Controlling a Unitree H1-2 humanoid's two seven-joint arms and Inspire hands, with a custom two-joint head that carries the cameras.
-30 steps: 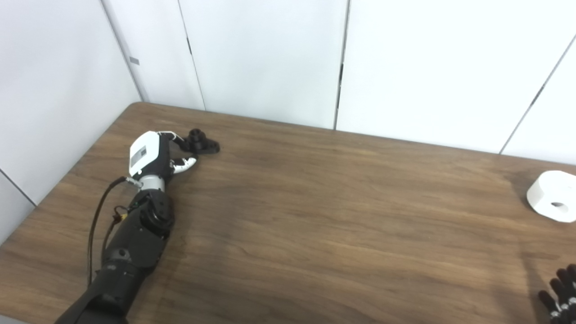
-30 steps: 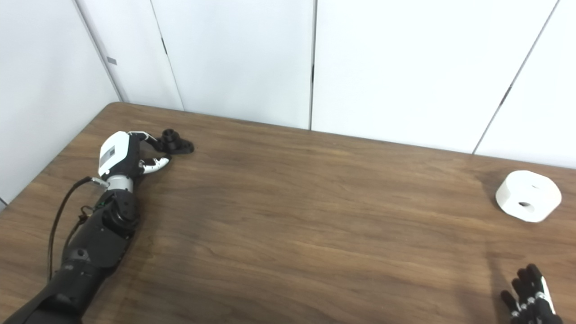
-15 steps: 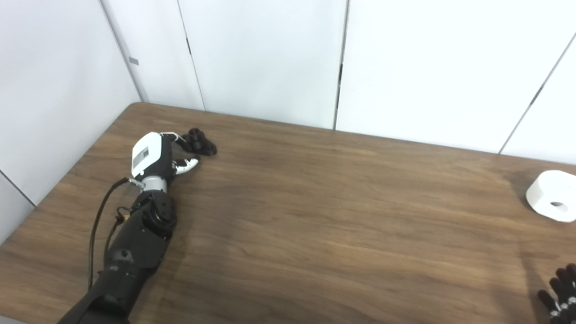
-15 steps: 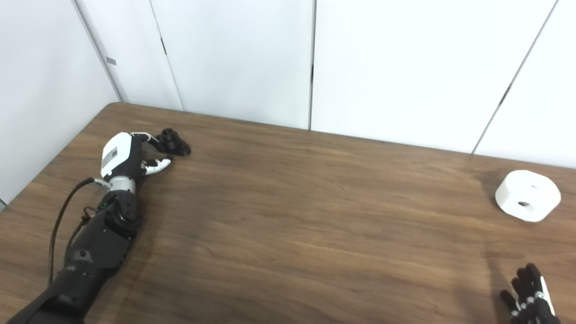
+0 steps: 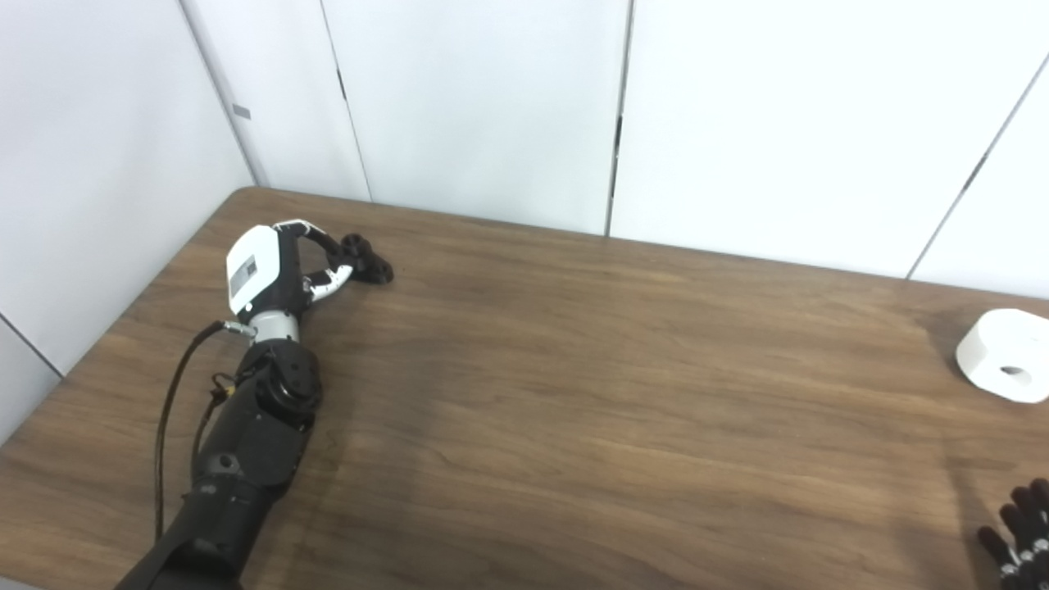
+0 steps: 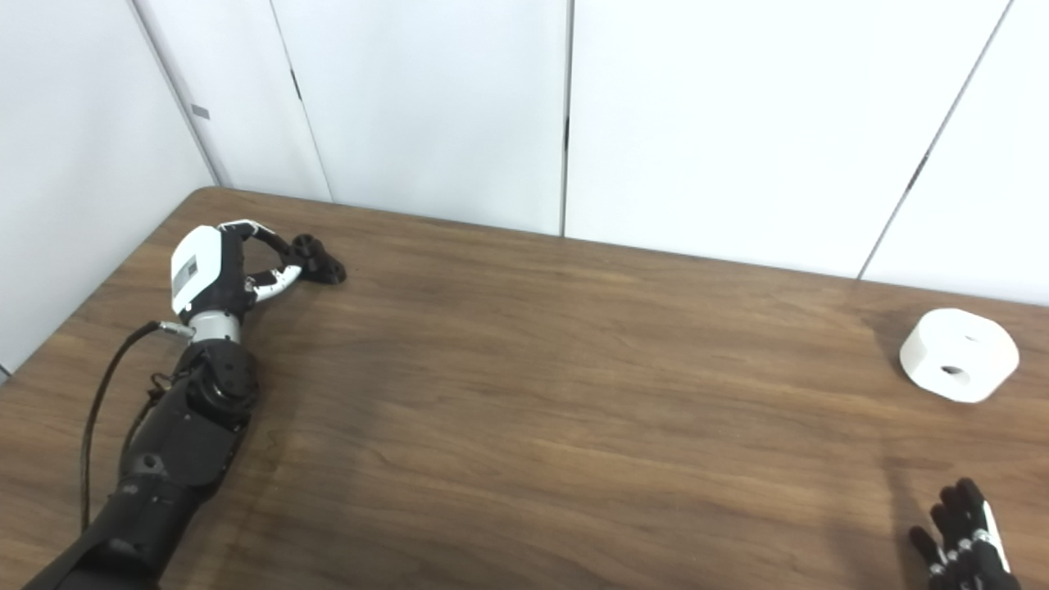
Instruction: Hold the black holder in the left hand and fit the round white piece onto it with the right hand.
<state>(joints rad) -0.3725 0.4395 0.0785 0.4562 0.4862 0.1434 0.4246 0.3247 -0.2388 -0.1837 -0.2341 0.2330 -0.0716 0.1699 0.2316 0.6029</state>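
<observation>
Left eye view: the left hand (image 5: 274,274) lies at the far left of the wooden table (image 5: 574,393), its fingers (image 5: 315,238) and thumb curled toward the black holder (image 5: 370,264) and touching its near end; whether they grip it, I cannot tell. The round white piece (image 5: 1004,367) sits on the table, far right.

Right eye view: only the right hand (image 6: 963,545) fingers show at the bottom right corner, spread, holding nothing, well apart from the white piece.
</observation>
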